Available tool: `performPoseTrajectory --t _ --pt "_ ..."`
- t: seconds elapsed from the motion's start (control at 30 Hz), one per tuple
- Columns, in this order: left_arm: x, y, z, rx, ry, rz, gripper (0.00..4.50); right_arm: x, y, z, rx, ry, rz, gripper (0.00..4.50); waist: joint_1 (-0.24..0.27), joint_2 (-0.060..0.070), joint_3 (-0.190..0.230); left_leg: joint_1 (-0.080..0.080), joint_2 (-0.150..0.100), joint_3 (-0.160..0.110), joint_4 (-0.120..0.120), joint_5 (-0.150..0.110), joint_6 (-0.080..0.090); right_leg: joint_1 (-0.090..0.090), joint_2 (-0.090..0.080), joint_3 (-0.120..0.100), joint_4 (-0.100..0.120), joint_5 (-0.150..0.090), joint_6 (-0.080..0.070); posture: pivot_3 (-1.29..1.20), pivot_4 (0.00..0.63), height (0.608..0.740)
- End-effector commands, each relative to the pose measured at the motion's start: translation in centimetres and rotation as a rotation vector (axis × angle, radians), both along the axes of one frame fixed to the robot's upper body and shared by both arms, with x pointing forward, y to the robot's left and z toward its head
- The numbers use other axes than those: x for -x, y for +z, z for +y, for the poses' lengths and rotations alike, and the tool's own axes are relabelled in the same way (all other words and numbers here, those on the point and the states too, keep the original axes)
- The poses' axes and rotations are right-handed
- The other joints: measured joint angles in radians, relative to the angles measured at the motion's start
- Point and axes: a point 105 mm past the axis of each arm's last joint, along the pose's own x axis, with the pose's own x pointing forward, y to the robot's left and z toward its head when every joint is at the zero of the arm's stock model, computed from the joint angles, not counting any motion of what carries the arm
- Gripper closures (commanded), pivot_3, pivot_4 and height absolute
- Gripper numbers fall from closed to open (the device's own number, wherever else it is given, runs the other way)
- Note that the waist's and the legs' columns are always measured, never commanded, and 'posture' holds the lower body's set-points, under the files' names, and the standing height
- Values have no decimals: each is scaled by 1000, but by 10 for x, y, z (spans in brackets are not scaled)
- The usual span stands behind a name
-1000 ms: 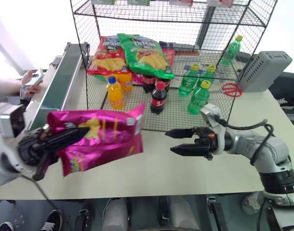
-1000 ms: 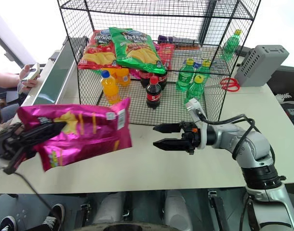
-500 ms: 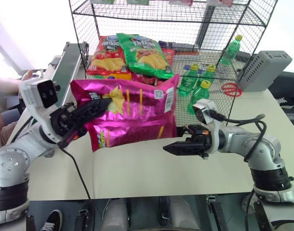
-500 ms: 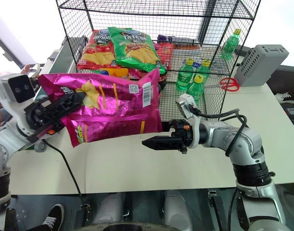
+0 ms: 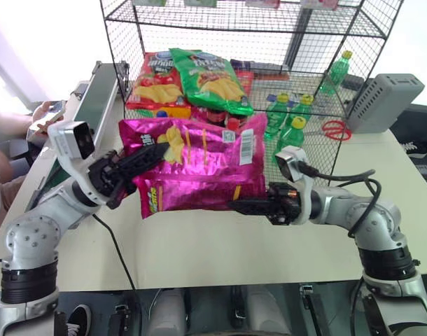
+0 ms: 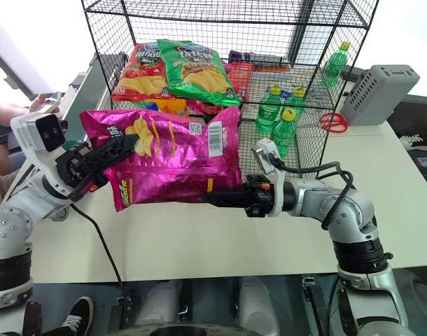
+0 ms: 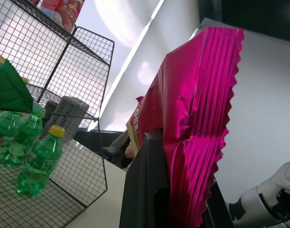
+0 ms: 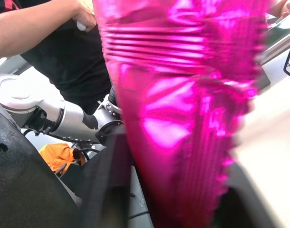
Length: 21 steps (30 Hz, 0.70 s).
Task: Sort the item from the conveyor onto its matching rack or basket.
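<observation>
Shiny magenta-pink chip bag (image 5: 199, 164) is hanging above the pale tabletop (image 5: 220, 248) before the black wire-mesh rack (image 5: 269, 84); my left gripper (image 5: 154, 150) is pinching its upper left end; my right gripper (image 5: 241, 205) is seemingly closing on its lower right edge, though blur is obscuring the contact.

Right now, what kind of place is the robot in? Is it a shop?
Probably a practice room set up like a shop, not a real one. There's a wire rack holding chip bags and soda bottles, a short conveyor belt beside it, and a plain white table.
</observation>
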Motion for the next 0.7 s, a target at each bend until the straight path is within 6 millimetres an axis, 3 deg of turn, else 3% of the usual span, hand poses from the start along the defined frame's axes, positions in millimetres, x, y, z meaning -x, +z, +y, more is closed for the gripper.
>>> performPoseTrajectory --t 0.03,0.07,0.17,0.3,0.33,0.4,0.43,0.6,0.7 --pt "0 7 7 -37 59 -58 4500 -3 8 -4 3 -14 -67 4316 0 0 0 0 0 0 0 0 0 0 0 0 0 0 0 0 150 740" --pt "1 5 7 -53 54 -51 4500 -4 8 -5 7 -22 -71 4316 -1 0 0 0 0 0 0 0 0 0 0 0 0 0 0 0 150 740" --pt "4 1 12 -71 50 -24 3632 -9 5 -13 30 -65 -104 4316 -3 0 0 0 0 0 0 0 0 0 0 0 0 0 0 0 150 740" --pt "3 -13 20 -142 109 -24 1762 -15 5 -33 95 -172 -214 4316 1 0 0 0 0 0 0 0 0 0 0 0 0 0 0 0 150 740" --pt "2 -17 23 -161 129 -29 1504 -15 8 -39 101 -202 -243 4316 3 0 0 0 0 0 0 0 0 0 0 0 0 0 0 0 150 740" --pt "1 -24 28 -200 169 -40 379 -12 15 -54 131 -268 -324 4316 8 0 0 -1 0 0 0 0 0 0 0 0 -1 0 0 0 150 740" --pt "0 -26 30 -221 193 -56 23 -10 20 -60 131 -301 -358 4316 13 0 0 -1 0 1 0 0 0 -1 0 0 -1 0 0 0 150 740" --pt "-21 -33 37 -253 343 -109 0 -7 54 -104 161 -553 -603 4316 22 0 0 -1 0 1 0 0 0 -1 0 0 -2 0 0 0 150 740" --pt "-27 -32 35 -255 358 -135 0 -9 64 -119 181 -638 -682 4316 23 0 0 -2 0 1 0 0 0 -1 0 0 -2 0 0 0 150 740"
